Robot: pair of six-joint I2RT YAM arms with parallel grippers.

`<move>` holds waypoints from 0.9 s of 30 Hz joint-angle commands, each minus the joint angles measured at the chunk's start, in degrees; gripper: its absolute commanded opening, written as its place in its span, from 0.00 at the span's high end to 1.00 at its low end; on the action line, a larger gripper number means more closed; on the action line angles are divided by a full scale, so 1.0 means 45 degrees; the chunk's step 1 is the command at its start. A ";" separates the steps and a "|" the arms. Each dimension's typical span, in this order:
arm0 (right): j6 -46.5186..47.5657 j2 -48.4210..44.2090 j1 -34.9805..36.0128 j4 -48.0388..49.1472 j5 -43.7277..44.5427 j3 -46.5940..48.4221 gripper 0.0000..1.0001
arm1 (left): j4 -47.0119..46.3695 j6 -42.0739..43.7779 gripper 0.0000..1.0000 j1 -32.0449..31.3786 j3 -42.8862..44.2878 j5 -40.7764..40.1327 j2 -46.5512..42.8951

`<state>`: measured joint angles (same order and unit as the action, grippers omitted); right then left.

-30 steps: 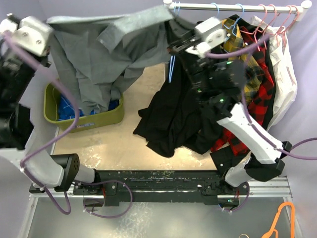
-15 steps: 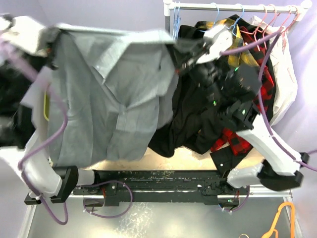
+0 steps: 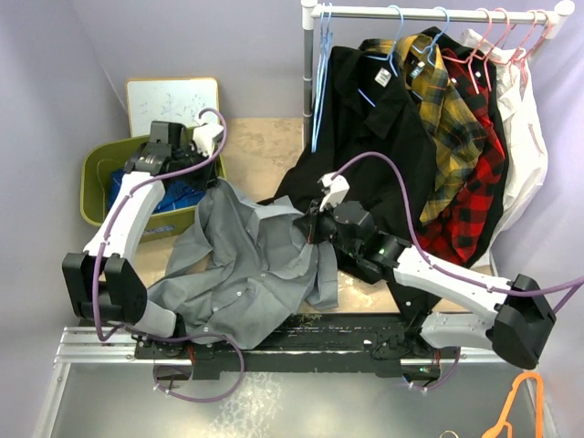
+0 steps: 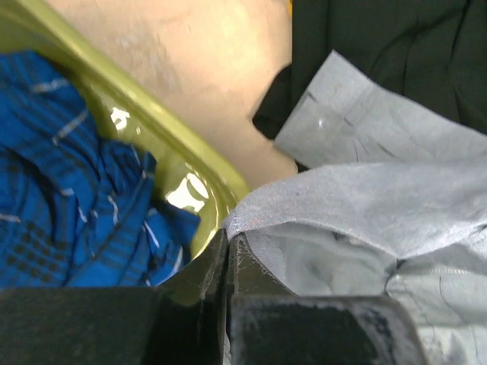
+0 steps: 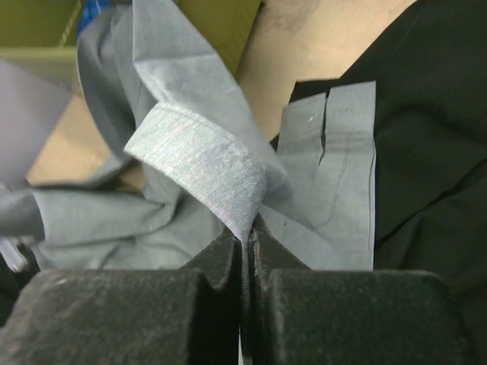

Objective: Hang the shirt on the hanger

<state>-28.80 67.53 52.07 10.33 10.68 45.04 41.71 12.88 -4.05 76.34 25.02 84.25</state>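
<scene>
Olive-green bin (image 3: 88,187) at the left edge of the counter (image 3: 265,146), toward the far left corner, with a blue plaid garment (image 3: 121,190) bunched inside. Small whiteboard (image 3: 172,96) propped just behind the bin, faint blue marks on it. White clothes rail (image 3: 429,13) along the far edge, from a post (image 3: 308,55) mid-edge to the far right corner. On the rail, left to right: black shirt (image 3: 365,137) with its hem spilling onto the counter, yellow plaid shirt (image 3: 452,119), red plaid shirt (image 3: 474,173), white garment (image 3: 525,137). Pink hangers (image 3: 493,32) hooked near the rail's right end. Orange hanger (image 3: 516,406) off the counter, beyond the near right corner.
</scene>
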 commanded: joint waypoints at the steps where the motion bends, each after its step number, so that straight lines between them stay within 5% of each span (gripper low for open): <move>1: -0.2281 0.0512 -0.1449 0.2517 -0.1247 0.0111 1.00 | -0.1969 -0.0243 1.00 -0.0290 0.1521 -0.0775 0.1091; 7: -0.2083 0.1660 -0.2935 0.2774 -0.2511 0.0101 1.00 | -0.1371 -0.0450 1.00 -0.0386 0.3670 -0.1085 0.2937; 8: -0.1917 0.1638 -0.3190 0.2755 -0.2961 0.0125 0.87 | -0.1271 -0.0547 1.00 -0.0405 0.3868 -0.1164 0.3141; 12: -0.0883 0.0511 -0.3815 0.1812 -0.3682 0.0462 0.07 | -0.0851 -0.0826 1.00 -0.0427 0.4340 -0.1515 0.3837; 13: -0.0524 0.0110 -0.3803 0.1141 -0.3488 0.0673 0.02 | -0.0803 -0.0873 1.00 -0.0427 0.4318 -0.1574 0.3913; 20: 0.0572 -0.4066 -0.3726 -0.0724 -0.1196 0.1272 0.00 | -0.0537 -0.1211 1.00 -0.0427 0.4131 -0.1705 0.3991; 25: 0.1128 -0.2544 -0.3733 -0.3599 0.1415 0.5862 0.11 | -0.0450 -0.0895 1.00 -0.0427 0.3890 -0.2017 0.3488; 27: 0.1289 -0.1080 -0.3728 -0.4170 0.1483 0.7481 0.19 | 0.0082 -0.0638 0.79 -0.0427 0.4155 -0.1995 0.3282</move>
<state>-26.17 53.36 35.24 -0.69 10.24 66.96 38.98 8.56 -6.09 93.78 18.76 101.73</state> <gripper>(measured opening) 0.871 0.041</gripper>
